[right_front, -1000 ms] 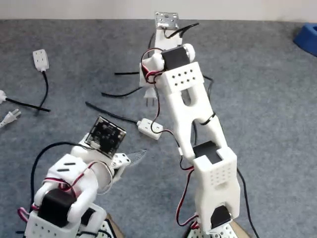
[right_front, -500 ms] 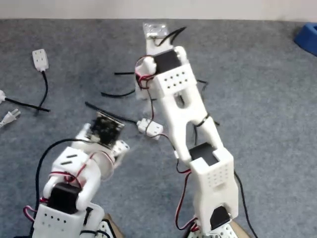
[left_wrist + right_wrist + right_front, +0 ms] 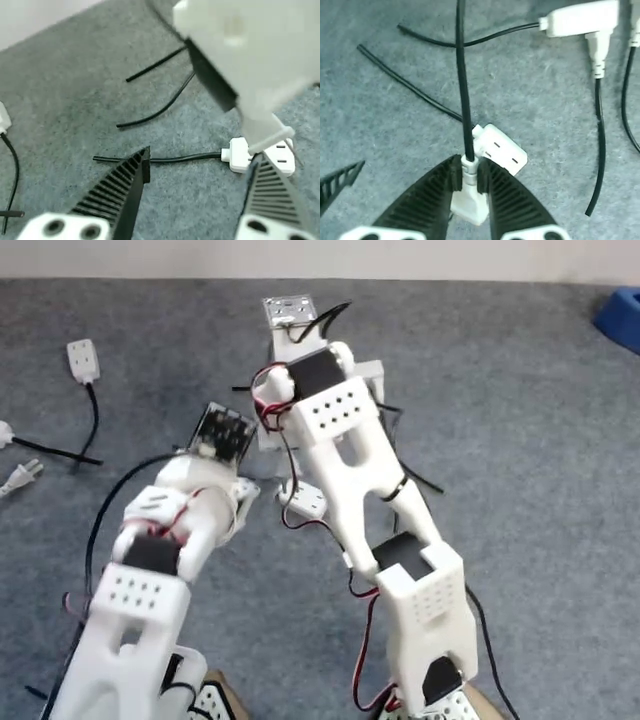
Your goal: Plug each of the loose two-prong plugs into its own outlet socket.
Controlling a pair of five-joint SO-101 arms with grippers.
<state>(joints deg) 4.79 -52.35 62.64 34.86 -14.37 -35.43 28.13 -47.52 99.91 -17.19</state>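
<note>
Between the clenched fingers of the right end effector point(image 3: 469, 167) sits a white two-prong plug point(image 3: 468, 202), its black cord point(image 3: 462, 75) leading away. Just beyond the fingertips the white outlet socket point(image 3: 502, 150) lies on the grey counter point(image 3: 380, 130), slotted face up and turned at an angle to the plug; whether the prongs touch it I cannot tell. Farther out, the left end effector point(image 3: 201, 156) is released, and the same socket lies beyond its spread fingers, close to one of them. To seat the plug well, I judge the left fingers should first pinch the socket so it cannot skid; then the right wrist turns until the prongs meet a slot pair and presses straight in.
</note>
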